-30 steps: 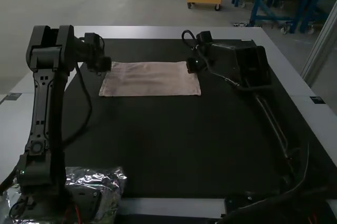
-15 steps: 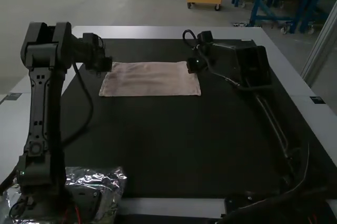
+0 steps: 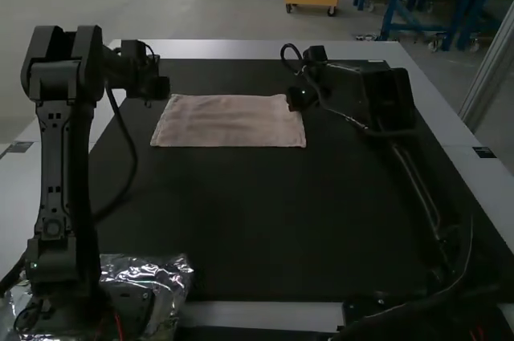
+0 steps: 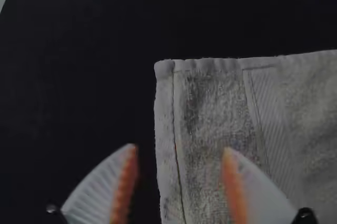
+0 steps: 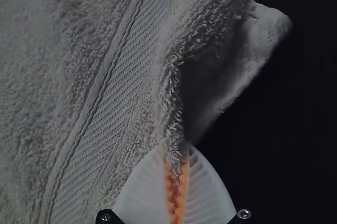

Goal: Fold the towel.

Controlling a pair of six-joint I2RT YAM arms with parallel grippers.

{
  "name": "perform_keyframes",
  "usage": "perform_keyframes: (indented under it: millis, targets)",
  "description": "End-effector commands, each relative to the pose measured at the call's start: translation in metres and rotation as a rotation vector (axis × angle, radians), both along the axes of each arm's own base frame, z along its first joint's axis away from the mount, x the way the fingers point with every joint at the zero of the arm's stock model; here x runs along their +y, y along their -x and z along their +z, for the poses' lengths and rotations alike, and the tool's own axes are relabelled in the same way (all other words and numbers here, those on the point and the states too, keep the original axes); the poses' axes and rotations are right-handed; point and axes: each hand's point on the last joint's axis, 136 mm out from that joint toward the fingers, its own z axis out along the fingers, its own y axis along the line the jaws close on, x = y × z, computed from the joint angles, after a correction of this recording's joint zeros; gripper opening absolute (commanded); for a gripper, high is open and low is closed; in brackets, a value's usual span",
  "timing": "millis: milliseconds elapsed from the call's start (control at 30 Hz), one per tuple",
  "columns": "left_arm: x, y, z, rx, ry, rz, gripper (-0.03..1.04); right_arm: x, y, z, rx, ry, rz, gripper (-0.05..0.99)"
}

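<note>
Towel (image 3: pixel 229 120) on the dark mat (image 3: pixel 233 221) that covers most of the worktop (image 3: pixel 249 50); lies at the far part, between the grippers, long side running across. Outline a neat rectangle, mostly flat, edges near straight. Cannot tell whether this is one layer or a first fold already made; layers do not read clearly from above

Right gripper (image 5: pixel 177 153): fingers brought together on a pinch of towel near its right end, orange pads pressing the cloth between them. Material rucked up above the pinch, a corner (image 5: pixel 271 21) turned out beyond it, shadowed hollow underneath

Left gripper (image 4: pixel 179 153): fingers well parted, nothing held. Hemmed left edge of the towel runs through the gap, one finger on the mat side, the other on the cloth side

Progress, my reading: one end secured, other end free. No fold in progress across the body of the cloth. Left for the job: get a grip at the left end, lift both ends together, carry the edge over, lay it down, square it up. If the outline is already a half, perhaps fewer folds remain; count uncertain
</note>
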Motion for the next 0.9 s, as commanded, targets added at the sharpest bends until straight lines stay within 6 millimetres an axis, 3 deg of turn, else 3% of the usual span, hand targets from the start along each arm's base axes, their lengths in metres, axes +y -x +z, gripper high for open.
perform_keyframes:
  millis: [0,200,300,367,633,667,733,767,867]
  targets:
    - [0.006,-0.003,-0.001,-0.012,-0.018,-0.003,0.53,0.008,-0.005,0.051,-0.066,-0.044,0.010,-0.02]
    - [0.012,-0.008,-0.015,-0.021,-0.025,0.009,0.82,0.014,-0.003,0.046,-0.060,-0.043,0.019,-0.02]
    - [0.012,-0.010,-0.019,-0.018,-0.024,0.009,0.83,0.014,-0.003,0.043,-0.057,-0.042,0.019,-0.02]
    - [0.013,-0.011,-0.024,-0.011,-0.024,0.010,0.91,0.014,-0.003,0.042,-0.057,-0.042,0.019,-0.02]
    - [0.011,-0.015,-0.041,0.023,-0.025,0.011,0.89,0.014,-0.005,0.043,-0.063,-0.047,0.017,-0.02]
    - [0.011,-0.014,-0.047,0.041,-0.027,0.008,0.76,0.014,-0.006,0.044,-0.064,-0.048,0.015,-0.02]
    - [0.011,-0.013,-0.053,0.062,-0.022,0.009,0.21,0.013,-0.006,0.044,-0.062,-0.047,0.014,-0.02]
    - [0.012,-0.013,-0.056,0.068,-0.021,0.011,0.00,0.012,-0.006,0.044,-0.061,-0.048,0.011,-0.02]
    - [0.010,-0.012,-0.056,0.074,-0.016,0.004,0.02,0.009,-0.007,0.044,-0.061,-0.049,0.006,-0.02]
